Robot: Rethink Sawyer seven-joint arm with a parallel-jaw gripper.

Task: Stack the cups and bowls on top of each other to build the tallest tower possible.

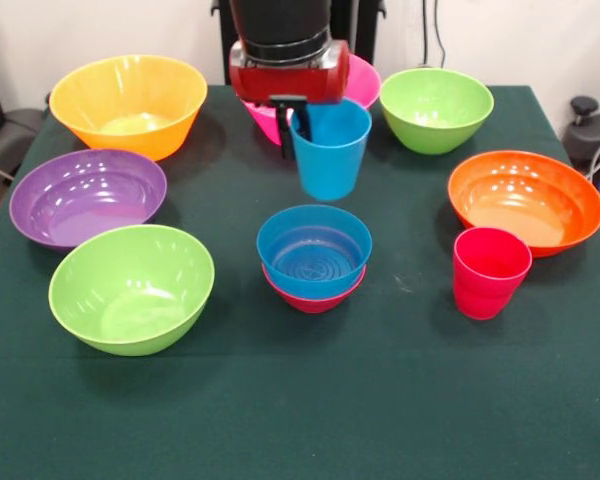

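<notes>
— Bowls first: where do they sit around the small blue bowl point(314, 249)?

— Blue bowl is mid-bench, nested upright in a small red bowl point(314, 295) whose rim shows just under it. Nearer than it and to its picture-left sits a lime green bowl point(131, 288). Beside it on the picture-right stands the red-pink cup point(490, 271), upright and apart from it.

— And farther back?

— Left of the blue bowl and a little beyond, a purple bowl point(87, 196); right and beyond, an orange bowl point(525, 200), just behind the red-pink cup. Directly behind the blue bowl, the light blue cup point(330, 149) hangs upright in the gripper point(291, 118).

— How are the fingers?

— One dark finger reaches down inside the cup's rim; they are clamped on the light blue cup.

— The far row?

— Beyond the blue bowl to the left, a large yellow-orange bowl point(129, 104); straight behind the gripper, a pink bowl point(366, 82), mostly hidden; to the right, a second lime green bowl point(436, 108). All rest on the dark green bench point(300, 400).
</notes>
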